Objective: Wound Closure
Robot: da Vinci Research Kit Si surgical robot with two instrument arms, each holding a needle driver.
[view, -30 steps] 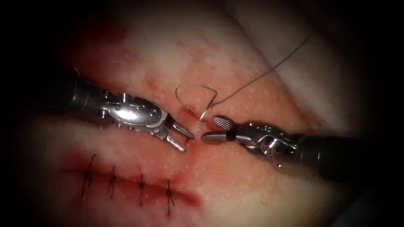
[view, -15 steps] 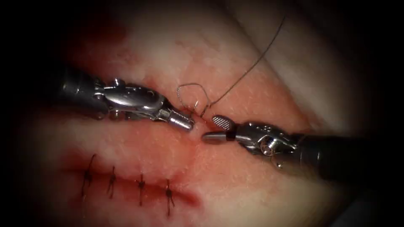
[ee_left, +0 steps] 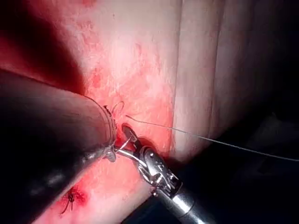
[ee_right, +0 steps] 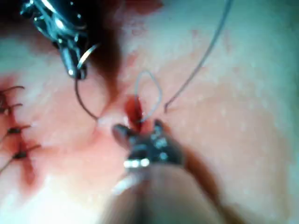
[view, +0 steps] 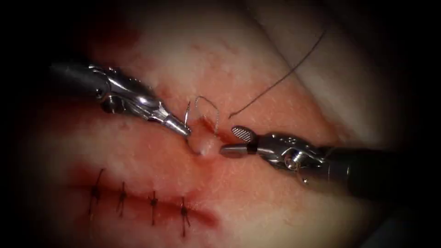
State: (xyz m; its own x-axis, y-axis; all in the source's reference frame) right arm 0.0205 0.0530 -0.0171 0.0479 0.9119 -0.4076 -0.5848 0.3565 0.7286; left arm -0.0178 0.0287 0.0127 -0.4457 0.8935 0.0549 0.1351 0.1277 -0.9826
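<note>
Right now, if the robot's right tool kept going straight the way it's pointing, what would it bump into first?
Probably the raised bit of tissue just beyond its open right tool, where the needle held by the left tool comes out. Depth is hard to judge from here.

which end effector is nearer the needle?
Left. The left end effector is shut on the needle, which is partly in the tissue; the right end effector, open, holds nothing.

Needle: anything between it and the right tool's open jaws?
Nothing visible. The left tool holds the needle near its tip, tail in the tissue left of the cut. The right tool holds nothing.
</note>
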